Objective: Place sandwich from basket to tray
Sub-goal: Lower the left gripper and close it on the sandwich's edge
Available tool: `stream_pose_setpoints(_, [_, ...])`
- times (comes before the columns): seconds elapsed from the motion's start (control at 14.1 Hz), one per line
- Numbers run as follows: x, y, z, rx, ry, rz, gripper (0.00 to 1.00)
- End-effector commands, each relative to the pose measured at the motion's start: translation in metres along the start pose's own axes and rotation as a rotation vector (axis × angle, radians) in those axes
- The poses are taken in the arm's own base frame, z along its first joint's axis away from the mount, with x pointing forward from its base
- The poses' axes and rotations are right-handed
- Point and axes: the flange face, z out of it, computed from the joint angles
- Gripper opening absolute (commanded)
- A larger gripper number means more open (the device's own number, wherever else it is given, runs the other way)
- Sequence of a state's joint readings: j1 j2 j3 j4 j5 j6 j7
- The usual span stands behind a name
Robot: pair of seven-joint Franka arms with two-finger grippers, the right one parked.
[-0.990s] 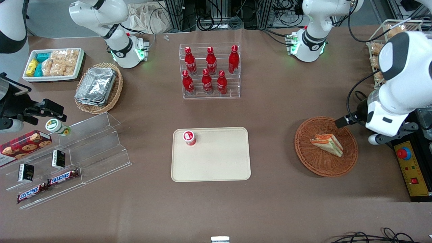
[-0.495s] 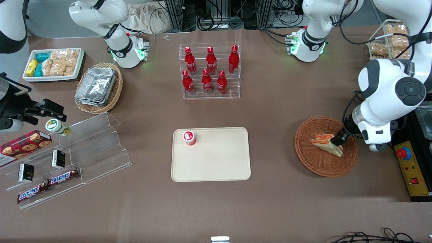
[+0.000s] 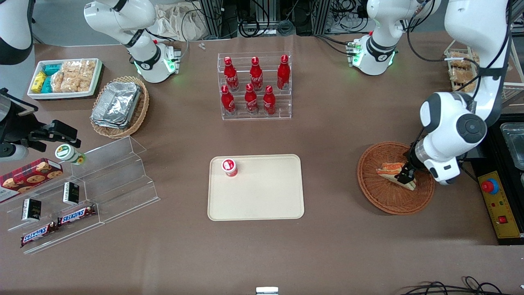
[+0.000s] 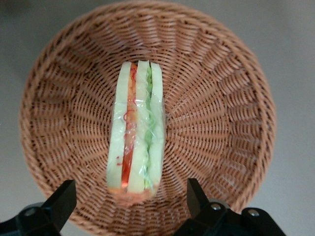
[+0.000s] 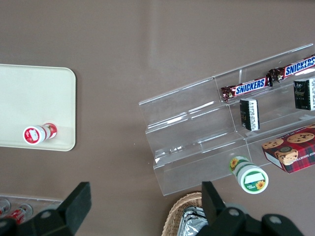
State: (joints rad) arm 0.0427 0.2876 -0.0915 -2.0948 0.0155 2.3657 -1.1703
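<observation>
The sandwich (image 3: 388, 168), a clear-wrapped wedge with orange-red and green filling, lies in the reddish-brown wicker basket (image 3: 370, 192) toward the working arm's end of the table. In the left wrist view the sandwich (image 4: 136, 128) stands on edge in the middle of the basket (image 4: 221, 98). My left gripper (image 3: 405, 176) is low over the sandwich's wide end. It is open, with its two black fingers (image 4: 63, 200) spread above that end without touching it (image 4: 130, 199). The cream-beige tray (image 3: 266, 196) lies at mid-table.
A small red-capped bottle (image 3: 230, 167) stands on the tray's corner. A clear rack of red bottles (image 3: 254, 86) stands farther from the front camera. A yellow control box with a red button (image 3: 490, 186) sits beside the basket. A wire rack of bagged snacks (image 3: 460, 69) stands near the working arm.
The left arm came down over the basket. The gripper is now above the sandwich's wide end. The sandwich has not moved.
</observation>
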Motion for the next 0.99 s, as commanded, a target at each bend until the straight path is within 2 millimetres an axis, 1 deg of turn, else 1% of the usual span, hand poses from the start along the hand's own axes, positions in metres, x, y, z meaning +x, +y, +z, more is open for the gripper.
stream_pose_setpoints(0.0, [0.004, -0.003, 0.01, -0.006, 0.011, -0.049, 1.0])
stream_pose_setpoints(0.07, [0.02, -0.011, 0.012, 0.003, 0.018, -0.077, 1.0])
stream_pose_setpoints(0.35, [0.025, -0.014, 0.023, 0.014, 0.016, -0.089, 0.99])
stream_pose_setpoints(0.42, [0.026, -0.013, 0.025, 0.008, 0.018, -0.09, 0.94])
stream_pose_setpoints(0.57, [0.026, -0.013, 0.032, 0.012, 0.015, -0.098, 0.94])
stream_pose_setpoints(0.64, [0.025, -0.012, 0.031, 0.009, 0.017, -0.103, 0.88])
stream_pose_setpoints(0.71, [0.025, -0.012, 0.033, 0.01, 0.016, -0.106, 0.71])
stream_pose_setpoints(0.78, [0.025, -0.012, 0.033, 0.01, 0.016, -0.107, 0.49])
stream_pose_setpoints(0.85, [0.025, -0.012, 0.034, 0.011, 0.014, -0.112, 0.25])
stream_pose_setpoints(0.92, [0.026, -0.009, 0.03, 0.003, 0.017, -0.124, 0.0])
